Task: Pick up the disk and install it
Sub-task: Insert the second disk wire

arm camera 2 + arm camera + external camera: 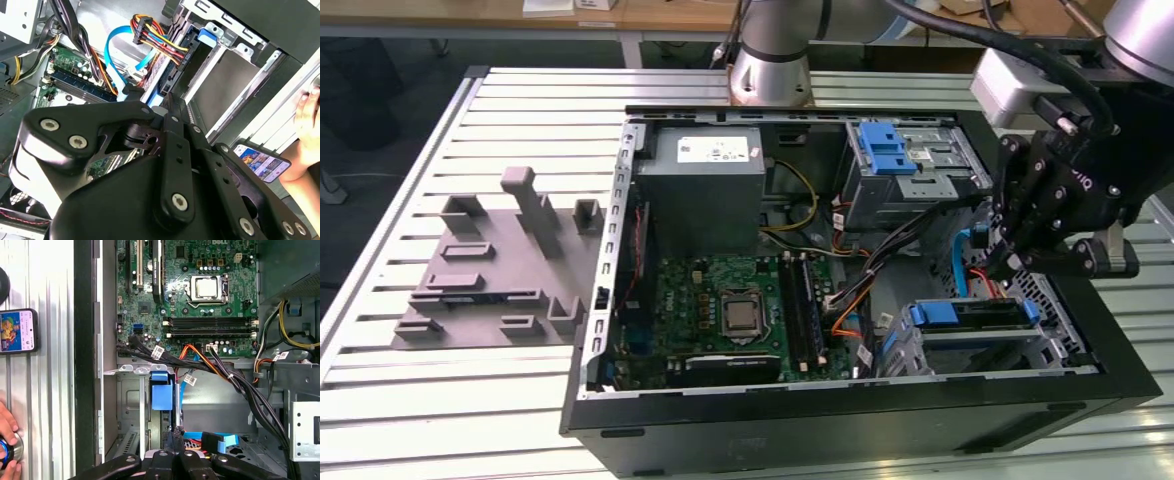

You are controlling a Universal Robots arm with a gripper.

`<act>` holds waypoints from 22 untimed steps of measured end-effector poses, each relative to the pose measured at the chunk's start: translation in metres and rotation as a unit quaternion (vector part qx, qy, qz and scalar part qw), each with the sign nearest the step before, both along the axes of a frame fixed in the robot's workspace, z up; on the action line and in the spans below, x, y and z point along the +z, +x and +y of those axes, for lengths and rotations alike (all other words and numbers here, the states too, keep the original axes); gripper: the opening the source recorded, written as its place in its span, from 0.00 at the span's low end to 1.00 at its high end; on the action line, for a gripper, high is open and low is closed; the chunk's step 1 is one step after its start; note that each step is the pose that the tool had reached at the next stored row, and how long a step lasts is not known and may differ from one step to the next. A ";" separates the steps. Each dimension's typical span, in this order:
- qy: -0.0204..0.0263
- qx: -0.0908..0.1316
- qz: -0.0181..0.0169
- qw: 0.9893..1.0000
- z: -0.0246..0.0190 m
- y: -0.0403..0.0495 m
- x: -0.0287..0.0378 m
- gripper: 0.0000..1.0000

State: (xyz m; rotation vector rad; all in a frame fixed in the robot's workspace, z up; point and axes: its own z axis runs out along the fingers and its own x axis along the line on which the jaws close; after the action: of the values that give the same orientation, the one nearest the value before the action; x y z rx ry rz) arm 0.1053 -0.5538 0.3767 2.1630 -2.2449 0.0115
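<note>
Gripper low inside the open computer case, over the drive bay; gripper shut. Disk, blue-bracketed, sits in the bay beside the motherboard. Judged: seating step; needs a straight push home.

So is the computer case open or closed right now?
Open. The computer case lies on its side with the side panel off, so the motherboard and cables inside are exposed.
</note>
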 end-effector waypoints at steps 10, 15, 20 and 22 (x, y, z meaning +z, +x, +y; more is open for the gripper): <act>0.000 0.000 0.000 1.000 0.0012 -0.0001 0.0107 0.11; 0.000 0.000 0.000 1.000 0.0029 -0.0008 0.0122 0.11; 0.000 0.000 0.000 1.000 0.0077 -0.0023 0.0122 0.11; 0.000 0.000 0.000 1.000 0.0102 -0.0030 0.0122 0.11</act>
State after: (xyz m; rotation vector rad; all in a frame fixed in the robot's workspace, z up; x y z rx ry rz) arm 0.1023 -0.5436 0.3889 2.1630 -2.2449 0.0114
